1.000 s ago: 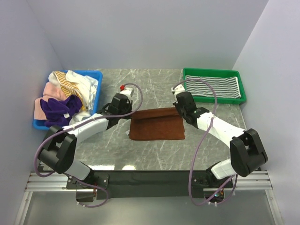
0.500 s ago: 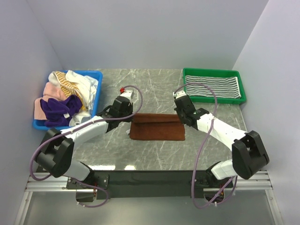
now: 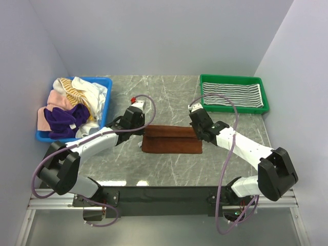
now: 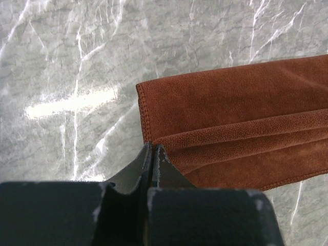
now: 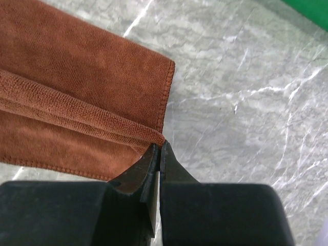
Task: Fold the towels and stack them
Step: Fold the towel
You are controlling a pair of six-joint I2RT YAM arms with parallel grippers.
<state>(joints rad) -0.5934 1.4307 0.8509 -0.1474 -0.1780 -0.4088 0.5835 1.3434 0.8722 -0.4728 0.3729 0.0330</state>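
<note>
A plain brown towel [image 3: 171, 141] lies on the marble table, its far edge lifted and doubled over toward the near edge. My left gripper [image 3: 145, 131] is shut on the fold at the towel's left end; the left wrist view shows the gripper [image 4: 153, 147] pinching the towel [image 4: 241, 102]. My right gripper [image 3: 198, 134] is shut on the fold at the right end; the right wrist view shows the gripper [image 5: 160, 145] pinching the towel [image 5: 77, 66]. A grey-white striped towel [image 3: 233, 94] lies flat in the green tray [image 3: 241, 110].
A blue bin [image 3: 108, 95] at the left holds a heap of towels: purple [image 3: 64, 118], pink [image 3: 51, 100], yellow-white striped [image 3: 72, 89] and white [image 3: 91, 93]. Walls close in the table at the back and both sides.
Both grippers have drawn the towel's far edge toward the near side, so the towel has folded over and looks narrower front to back.
</note>
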